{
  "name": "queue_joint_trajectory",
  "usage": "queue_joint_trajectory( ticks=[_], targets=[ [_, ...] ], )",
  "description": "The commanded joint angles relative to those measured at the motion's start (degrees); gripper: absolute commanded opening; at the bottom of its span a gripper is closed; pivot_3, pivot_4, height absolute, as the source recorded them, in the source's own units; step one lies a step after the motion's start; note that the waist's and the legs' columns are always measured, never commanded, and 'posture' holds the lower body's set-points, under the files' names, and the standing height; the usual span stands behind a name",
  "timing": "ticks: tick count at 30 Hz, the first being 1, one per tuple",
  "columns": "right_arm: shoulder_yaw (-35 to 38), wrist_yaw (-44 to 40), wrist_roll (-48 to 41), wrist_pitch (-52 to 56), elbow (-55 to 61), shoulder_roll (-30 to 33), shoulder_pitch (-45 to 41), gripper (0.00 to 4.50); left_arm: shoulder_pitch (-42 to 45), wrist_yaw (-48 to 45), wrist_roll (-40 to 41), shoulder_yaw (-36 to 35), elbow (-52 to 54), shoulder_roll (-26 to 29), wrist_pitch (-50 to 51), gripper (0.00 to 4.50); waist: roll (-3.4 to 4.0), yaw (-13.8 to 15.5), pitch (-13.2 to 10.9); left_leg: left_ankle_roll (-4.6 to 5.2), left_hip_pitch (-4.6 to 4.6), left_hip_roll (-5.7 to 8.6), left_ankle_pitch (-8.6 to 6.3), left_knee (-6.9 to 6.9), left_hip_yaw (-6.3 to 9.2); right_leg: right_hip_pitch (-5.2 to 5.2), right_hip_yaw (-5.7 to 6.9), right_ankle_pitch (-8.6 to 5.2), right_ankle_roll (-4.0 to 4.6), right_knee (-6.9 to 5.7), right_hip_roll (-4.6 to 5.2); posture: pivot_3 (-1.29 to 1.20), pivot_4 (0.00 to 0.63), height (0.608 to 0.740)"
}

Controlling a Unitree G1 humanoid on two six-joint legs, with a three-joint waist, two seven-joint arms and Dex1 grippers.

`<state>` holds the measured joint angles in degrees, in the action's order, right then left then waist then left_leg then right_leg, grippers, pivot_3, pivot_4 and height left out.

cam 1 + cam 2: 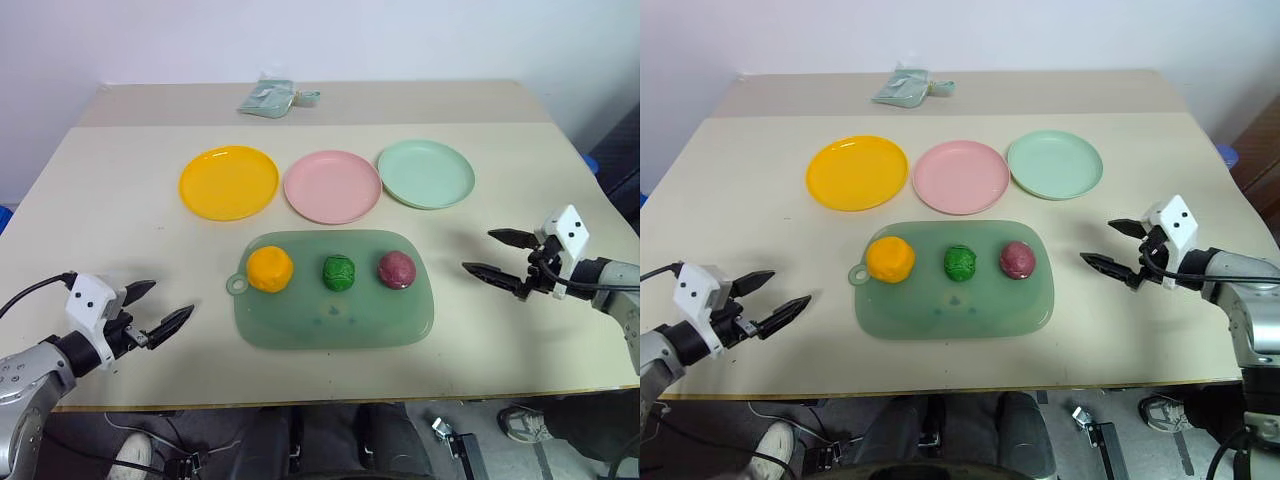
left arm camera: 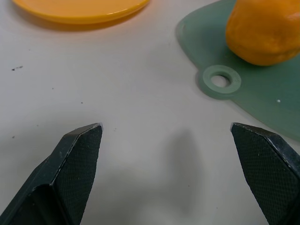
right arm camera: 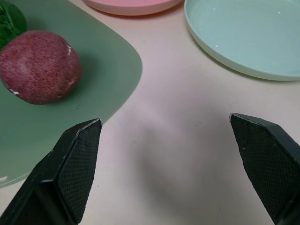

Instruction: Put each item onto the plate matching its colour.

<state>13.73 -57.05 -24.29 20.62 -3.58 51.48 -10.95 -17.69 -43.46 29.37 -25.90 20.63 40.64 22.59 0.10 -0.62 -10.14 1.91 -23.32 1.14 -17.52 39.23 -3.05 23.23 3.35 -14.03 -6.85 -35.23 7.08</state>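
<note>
Three balls lie in a row on a large green board [image 1: 330,318]: an orange-yellow ball [image 1: 270,268] at its left, a ridged dark green ball [image 1: 339,272] in the middle, a dark red ball [image 1: 397,269] at its right. Behind the board stand a yellow plate [image 1: 229,182], a pink plate [image 1: 332,186] and a mint green plate [image 1: 426,173], all bare. My left gripper [image 1: 156,307] hovers open over the table left of the board. On the board's right side my right gripper [image 1: 500,254] is open, apart from the red ball.
A crumpled pale green bag [image 1: 268,98] lies at the table's far edge. The board has a small ring handle [image 1: 237,285] at its left end. The table's front edge runs just below both grippers.
</note>
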Motion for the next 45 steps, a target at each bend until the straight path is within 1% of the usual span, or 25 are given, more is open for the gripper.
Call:
queue_joint_trajectory(
  ticks=[1,8,12,14,15,17,20,21,23,26,28,31,34,35,36,39,40,43,45],
  targets=[
    [0.42,1.23,0.33,-0.75,1.08,-0.81,-2.51,4.45,0.09,1.21,0.81,-1.53,1.9,-0.5,0.86,4.5,0.0,-0.06,0.0,0.0,0.0,0.0,0.0,0.0,0.0,0.0,0.0,0.0,0.0,0.0,0.0,0.0,0.15,0.74],
    [-0.15,3.43,2.79,-3.66,-0.72,-3.19,-3.95,4.45,2.5,3.25,4.21,-1.22,4.6,-2.68,3.43,4.5,0.02,0.2,0.02,0.01,-0.01,0.02,0.0,0.0,0.0,0.0,0.01,0.0,0.0,0.0,0.0,0.0,0.15,0.74],
    [1.14,4.21,2.91,-5.14,-1.76,-3.96,-3.79,4.45,7.52,2.77,9.91,0.55,6.84,-2.42,7.5,4.5,0.03,0.18,0.02,0.01,-0.01,0.05,0.01,0.01,0.0,-0.01,0.02,0.0,-0.01,-0.03,0.02,0.0,0.15,0.74],
    [2.28,4.71,2.5,-5.72,-1.94,-4.16,-3.28,4.45,10.82,2.27,10.56,2.96,7.17,-1.8,8.77,4.5,0.04,0.26,0.03,0.01,-0.01,0.05,0.01,0.01,0.0,-0.02,0.02,0.01,-0.01,-0.03,-0.01,0.0,0.15,0.74],
    [2.88,4.83,2.06,-5.69,-1.64,-4.25,-2.88,4.45,12.34,1.89,10.21,4.27,6.92,-1.45,8.97,4.5,0.04,0.28,0.03,0.0,-0.01,0.06,0.01,0.01,0.0,-0.02,0.03,0.01,-0.01,-0.04,-0.03,0.0,0.15,0.74],
    [4.83,4.3,-0.01,-4.57,1.09,-4.38,-0.44,4.45,16.69,0.4,7.84,9.1,5.45,-0.38,8.88,4.5,0.05,0.51,0.03,0.01,-0.01,0.07,0.02,0.02,-0.02,-0.03,0.03,0.01,-0.02,-0.04,-0.1,0.0,0.15,0.74],
    [7.38,2.97,-3.75,-1.21,9.09,-4.19,5.65,4.45,22.43,-4.29,4.26,16.17,1.96,1.96,7.65,4.5,0.09,1.22,0.06,0.02,-0.01,0.06,0.03,0.03,-0.05,-0.06,0.08,0.01,-0.02,-0.05,-0.28,0.0,0.15,0.74],
    [7.73,2.9,-4.6,-0.17,11.44,-4.15,7.16,4.45,23.53,-5.63,3.61,17.3,0.76,2.44,7.01,4.5,0.09,1.29,0.06,0.02,0.0,0.05,0.03,0.03,-0.07,-0.05,0.08,0.01,-0.02,-0.05,-0.31,0.0,0.15,0.74],
    [8.95,2.2,-6.98,2.68,17.1,-3.73,11.83,4.45,27.61,-7.38,0.47,21.6,-2.99,2.25,5.1,4.5,0.12,1.42,0.07,0.03,0.01,0.05,0.03,0.04,-0.13,-0.05,0.06,0.01,-0.03,-0.04,-0.32,0.0,0.15,0.74],
    [10.6,2.14,-9.97,6.2,24.29,-3.39,17.02,4.45,32.92,-9.17,-3.34,26.21,-8.24,1.31,2.82,4.5,0.1,1.58,0.07,0.05,0.02,0.06,0.03,0.08,-0.11,-0.11,0.08,0.01,-0.04,-0.05,-0.34,0.0,0.15,0.74],
    [11.06,2.97,-11.13,7.51,28.0,-3.78,19.02,4.45,36.12,-10.18,-5.13,28.63,-11.59,0.27,2.14,4.5,0.09,1.49,0.07,0.07,0.02,0.06,0.02,0.11,-0.09,-0.12,0.08,0.02,-0.05,-0.04,-0.36,0.0,0.15,0.74],
    [10.66,5.04,-11.22,8.17,31.03,-4.92,19.92,4.45,38.53,-12.07,-6.57,30.39,-15.23,-0.54,1.26,4.5,0.08,1.41,0.07,0.08,0.02,0.05,0.02,0.12,-0.08,-0.12,0.08,0.01,-0.06,-0.07,-0.37,0.0,0.15,0.74],
    [10.28,7.04,-10.98,8.11,31.97,-6.08,19.78,4.5,39.3,-13.62,-7.19,30.68,-17.03,-0.77,0.6,3.63,0.08,1.37,0.07,0.08,0.02,0.03,0.02,0.12,-0.08,-0.11,0.08,0.01,-0.06,-0.07,-0.4,0.0,0.15,0.74],
    [10.12,7.52,-10.91,8.09,32.15,-6.34,19.66,4.5,39.33,-14.06,-7.36,30.67,-17.33,-0.65,0.36,3.22,0.08,1.37,0.07,0.08,0.02,0.04,0.02,0.12,-0.08,-0.11,0.07,0.01,-0.06,-0.08,-0.4,0.0,0.15,0.74],
    [9.97,7.89,-10.93,8.11,32.27,-6.51,19.53,4.5,39.36,-14.28,-7.5,30.59,-17.55,-0.58,0.16,2.93,0.07,1.37,0.07,0.08,0.02,0.03,0.02,0.13,-0.08,-0.11,0.07,0.01,-0.06,-0.08,-0.4,0.0,0.15,0.74],
    [9.49,8.63,-10.95,8.0,32.39,-6.77,18.94,4.5,40.02,-12.74,-7.82,29.37,-18.62,-1.2,0.34,2.89,0.07,1.48,0.07,0.08,0.02,0.04,0.02,0.16,-0.07,-0.12,0.07,0.01,-0.06,-0.09,-0.39,0.0,0.15,0.74],
    [9.19,8.89,-10.81,7.93,32.28,-6.83,18.47,4.5,40.75,-11.7,-6.96,27.96,-19.27,-2.0,0.59,2.89,0.07,1.51,0.07,0.09,0.02,0.04,0.02,0.18,-0.06,-0.14,0.07,0.01,-0.06,-0.09,-0.39,0.0,0.15,0.74],
    [7.57,9.94,-10.08,7.42,30.82,-7.03,15.01,4.5,48.22,2.1,-9.64,21.75,-27.02,-6.49,-1.59,2.89,-0.01,1.54,0.02,0.1,-0.01,0.04,0.01,0.31,0.02,-0.16,0.09,0.01,-0.06,-0.16,-0.39,0.0,0.15,0.74],
    [6.09,10.49,-9.84,7.5,30.26,-7.28,12.83,4.5,53.45,9.91,-14.79,21.41,-34.2,-7.23,-3.28,2.89,-0.12,1.55,-0.04,0.11,-0.11,0.02,0.01,0.52,0.14,-0.13,0.16,0.0,-0.07,-0.32,-0.44,0.0,0.15,0.74]
  ],
)
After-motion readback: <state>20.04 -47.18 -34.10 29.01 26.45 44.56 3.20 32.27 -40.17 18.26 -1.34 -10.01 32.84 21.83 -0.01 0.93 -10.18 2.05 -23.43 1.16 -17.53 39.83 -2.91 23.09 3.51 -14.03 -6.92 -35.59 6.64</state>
